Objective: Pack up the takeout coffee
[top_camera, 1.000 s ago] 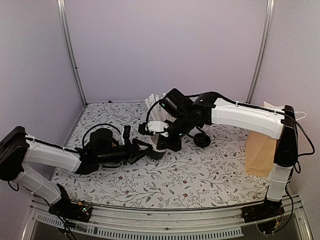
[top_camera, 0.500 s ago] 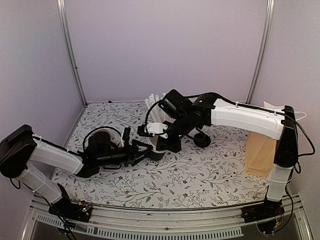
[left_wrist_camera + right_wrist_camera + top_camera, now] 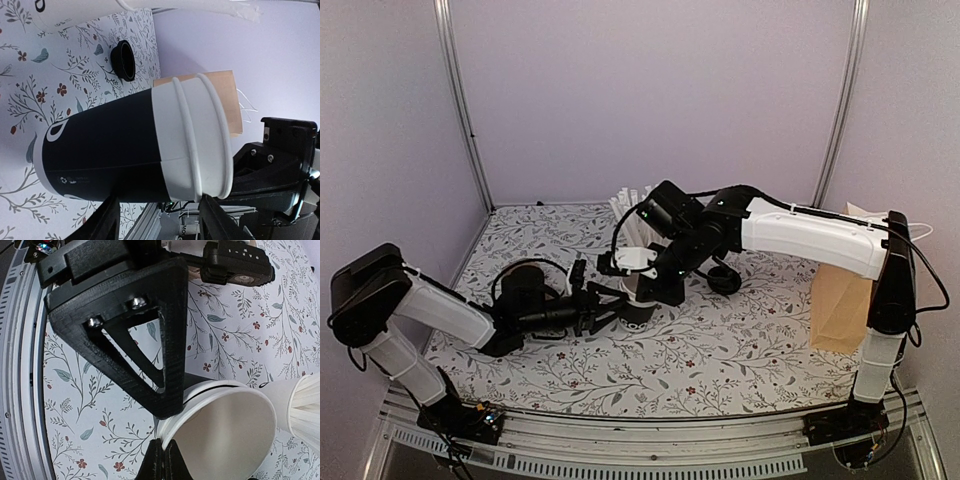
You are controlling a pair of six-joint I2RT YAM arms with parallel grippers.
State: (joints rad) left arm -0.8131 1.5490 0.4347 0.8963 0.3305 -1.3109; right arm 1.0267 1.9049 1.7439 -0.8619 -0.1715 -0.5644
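From my station I see the small black paper cup with a white rim and white inside (image 3: 640, 311) held up in the air above the flowered worktop (image 3: 720, 350), a little to the left of the middle.

The left pincer (image 3: 612, 306) lies low at 9 o'clock of the black paper cup and points toward its side. Its two jaws stand apart, so it is open. In the left wrist view the dark wall of the cup and its white upper part fill the picture just beyond the two fingertips (image 3: 109, 215). The tips are very close to the wall, but I cannot tell if they touch it.

The right pincer (image 3: 162, 457) reaches over from 2 o'clock and comes down on the cup from above. In the right wrist view its jaws are closed together, and the white rim goes in between the tips on the near side of the cup's mouth. So it pinches the cup by the rim. The inside of the cup looks white and bare from there.

The round black plastic lid (image 3: 725, 281) lies on the worktop at 2 o'clock of the cup, apart from it and from both pincers. The white cup of paper-wrapped straws (image 3: 632, 228) stands at 12 o'clock of the black paper cup. A brown paper bag (image 3: 842, 305) stands upright at 3 o'clock, well apart, at the right edge of the worktop.
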